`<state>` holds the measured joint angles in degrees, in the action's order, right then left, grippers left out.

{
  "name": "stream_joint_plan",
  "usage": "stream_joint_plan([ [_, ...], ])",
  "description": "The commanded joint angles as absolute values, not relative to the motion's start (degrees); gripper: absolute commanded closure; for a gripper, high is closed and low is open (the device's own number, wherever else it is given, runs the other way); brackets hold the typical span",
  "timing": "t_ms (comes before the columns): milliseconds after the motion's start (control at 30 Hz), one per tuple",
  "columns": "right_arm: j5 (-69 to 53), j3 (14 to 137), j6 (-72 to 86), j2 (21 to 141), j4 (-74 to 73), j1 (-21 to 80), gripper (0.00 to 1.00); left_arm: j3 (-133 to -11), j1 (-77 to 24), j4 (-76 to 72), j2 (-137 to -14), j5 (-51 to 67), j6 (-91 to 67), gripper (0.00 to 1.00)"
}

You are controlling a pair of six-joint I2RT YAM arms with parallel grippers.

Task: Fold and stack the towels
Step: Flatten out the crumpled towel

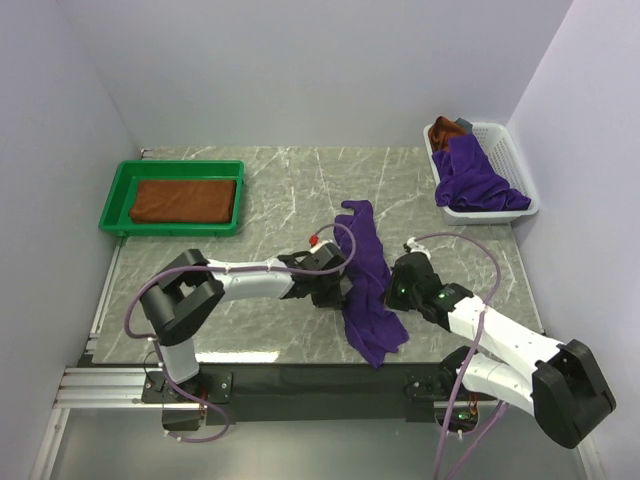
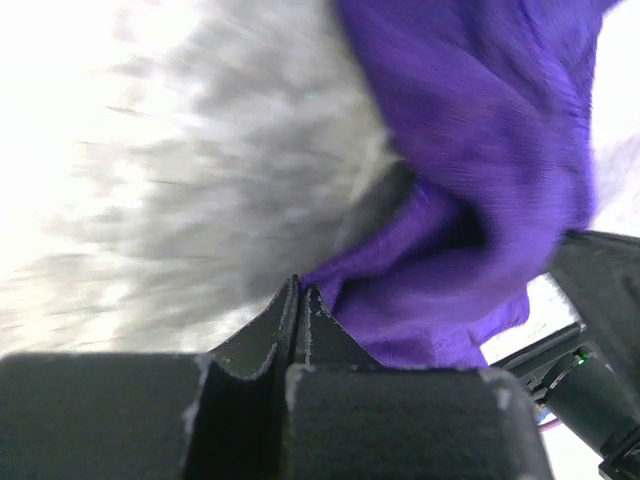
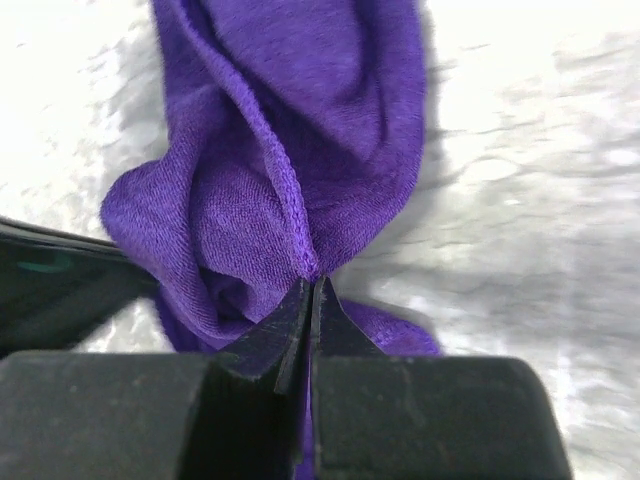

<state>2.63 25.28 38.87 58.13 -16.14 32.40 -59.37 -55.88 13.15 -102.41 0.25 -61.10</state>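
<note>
A deep purple towel [image 1: 365,250] lies bunched in a long strip on the marble table's middle. My left gripper [image 1: 335,285] is at its left side. In the left wrist view the gripper [image 2: 298,288] is shut, and a pointed fold of the towel [image 2: 480,150] runs right into its tips. My right gripper [image 1: 390,292] is at the strip's right side. It [image 3: 312,282] is shut on the towel's stitched hem [image 3: 300,120]. A folded rust-brown towel [image 1: 183,200] lies flat in the green tray [image 1: 120,185].
A white basket [image 1: 515,160] at the back right holds another purple towel [image 1: 475,180], a brown towel [image 1: 443,132] and a small grey item [image 1: 465,124]. Walls close in the table on the left, back and right. The right arm's cable loops above the table.
</note>
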Motion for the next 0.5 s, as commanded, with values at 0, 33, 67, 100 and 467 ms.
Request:
stream_joint_plan([
  [0, 6.94, 28.82, 36.13, 56.17, -19.5, 29.11, 1.0, -57.05, -51.78, 15.37, -95.39, -2.98, -59.77, 0.99],
  [33, 7.2, 29.18, 35.08, 55.38, -20.29, 28.13, 1.0, -55.74, -48.55, 16.51, -93.97, -3.77, -59.07, 0.99],
  [67, 7.9, 29.79, 34.72, 54.94, -21.87, 26.82, 1.0, -52.94, -46.78, 17.31, -92.39, -5.35, -58.8, 0.99],
  [100, 8.08, 30.14, 34.28, 54.5, -22.49, 25.5, 1.0, -51.43, -44.76, 17.66, -88.98, -5.36, -58.36, 0.99],
  [467, 4.92, 32.6, 32.78, 57.12, -22.16, 15.21, 1.0, -47.55, -32.0, 23.12, -79.71, -7.12, -51.95, 0.99],
])
